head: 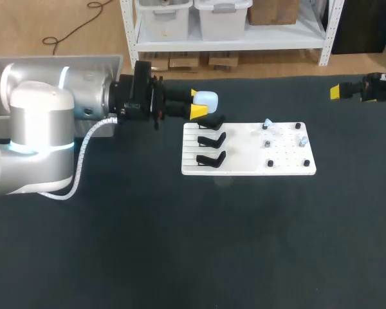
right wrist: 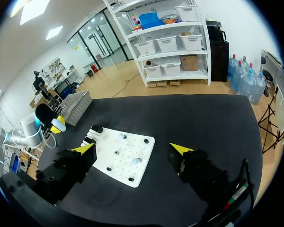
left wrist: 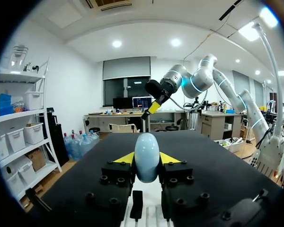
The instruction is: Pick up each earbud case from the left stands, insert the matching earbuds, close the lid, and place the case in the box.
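Note:
My left gripper [head: 198,103] is shut on a pale blue earbud case [head: 208,99], held in the air just behind the back left corner of the white board [head: 244,165]. In the left wrist view the case [left wrist: 146,163] stands upright between the yellow fingertips [left wrist: 126,158]. Three black stands [head: 211,138] sit in a column on the board's left part, all without a case. Small earbuds [head: 267,123] lie among black pegs on its right part. My right gripper [head: 345,91] hangs open at the far right, well off the board [right wrist: 114,163].
A grey box [head: 112,64] stands at the back left, behind my left arm; the right wrist view shows it [right wrist: 76,105] beyond the board. The dark table mat [head: 199,244] spreads out in front of the board.

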Robot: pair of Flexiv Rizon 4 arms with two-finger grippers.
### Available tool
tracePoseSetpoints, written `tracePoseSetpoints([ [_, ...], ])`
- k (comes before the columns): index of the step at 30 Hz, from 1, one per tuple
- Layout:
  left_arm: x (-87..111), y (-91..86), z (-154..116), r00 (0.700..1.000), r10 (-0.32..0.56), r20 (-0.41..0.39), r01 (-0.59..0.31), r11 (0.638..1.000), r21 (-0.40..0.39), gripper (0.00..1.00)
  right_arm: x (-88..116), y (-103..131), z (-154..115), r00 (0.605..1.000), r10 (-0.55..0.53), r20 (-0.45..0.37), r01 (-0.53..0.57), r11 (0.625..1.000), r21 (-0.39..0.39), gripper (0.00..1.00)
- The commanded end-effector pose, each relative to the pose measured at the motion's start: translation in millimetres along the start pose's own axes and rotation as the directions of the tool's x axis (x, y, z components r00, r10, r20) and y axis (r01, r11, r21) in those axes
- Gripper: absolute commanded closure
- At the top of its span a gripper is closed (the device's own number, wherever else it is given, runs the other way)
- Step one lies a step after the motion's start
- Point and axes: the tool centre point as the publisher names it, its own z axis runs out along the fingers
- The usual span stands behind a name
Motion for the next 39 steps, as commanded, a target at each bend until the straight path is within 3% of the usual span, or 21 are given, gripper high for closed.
tracePoseSetpoints([
  [1, -0.3, -3.7, 0, 1.000, 0.002, 0.001, -0.002, 0.999, -0.042, 1.00, 0, 1, -1, 1.000, 0.000, 0.000, 0.000, 1.000, 0.002, 0.00],
  [8, 0.9, -5.8, 2, 1.000, 0.007, -0.002, -0.007, 0.999, -0.043, 1.00, 0, 1, -1, 1.000, 0.000, 0.000, 0.000, 1.000, 0.002, 0.00],
  [16, 7.8, -11.6, 19, 1.000, 0.019, 0.024, -0.020, 0.999, 0.045, 1.00, 5, 6, -2, 1.000, -0.016, -0.012, 0.016, 1.000, 0.012, 0.00],
  [25, 15.0, -10.0, 24, 0.999, 0.007, 0.040, -0.009, 0.998, 0.055, 1.00, 33, 49, -12, 0.994, -0.081, -0.072, 0.080, 0.997, -0.017, 0.00],
  [35, 20.2, -7.9, 23, 0.999, -0.005, 0.047, 0.002, 0.998, 0.059, 1.00, 59, 103, 5, 0.975, -0.186, -0.121, 0.185, 0.982, -0.021, 0.00],
  [39, 22.5, -7.5, 21, 0.998, -0.008, 0.055, 0.004, 0.998, 0.059, 1.00, 65, 114, 15, 0.970, -0.205, -0.132, 0.203, 0.979, -0.028, 0.00],
])
